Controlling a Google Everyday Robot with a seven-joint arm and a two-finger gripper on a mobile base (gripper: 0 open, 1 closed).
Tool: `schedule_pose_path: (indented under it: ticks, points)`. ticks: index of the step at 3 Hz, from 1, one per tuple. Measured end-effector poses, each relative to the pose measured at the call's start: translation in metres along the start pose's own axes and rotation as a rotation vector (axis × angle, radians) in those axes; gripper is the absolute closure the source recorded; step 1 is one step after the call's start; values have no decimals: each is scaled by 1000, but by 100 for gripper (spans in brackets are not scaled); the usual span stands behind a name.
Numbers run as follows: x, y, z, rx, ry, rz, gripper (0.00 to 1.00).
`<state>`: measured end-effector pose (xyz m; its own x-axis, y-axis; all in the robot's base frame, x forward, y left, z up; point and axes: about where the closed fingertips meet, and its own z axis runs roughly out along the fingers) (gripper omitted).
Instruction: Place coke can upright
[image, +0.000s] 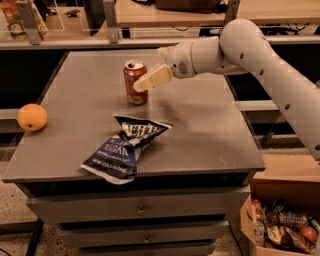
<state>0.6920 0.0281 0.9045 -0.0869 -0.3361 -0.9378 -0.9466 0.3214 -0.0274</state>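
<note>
The coke can (134, 75) stands upright on the grey table (200, 125), left of the table's middle and towards the back. It is red with a silver top. My gripper (141, 82) reaches in from the right and sits at the can's right side. It is open, and one cream finger (155, 77) crosses in front of the can's right edge. The other finger is hidden.
A dark blue chip bag (125, 147) lies in front of the can near the table's front edge. An orange fruit (32, 117) sits at the left edge. A cardboard box (280, 220) of snacks stands on the floor at the lower right. Drawers are below the tabletop.
</note>
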Motion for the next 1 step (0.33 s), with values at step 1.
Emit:
schedule_pose_path:
  ticks: [1]
  points:
    - [0, 0, 0, 0, 0, 0, 0]
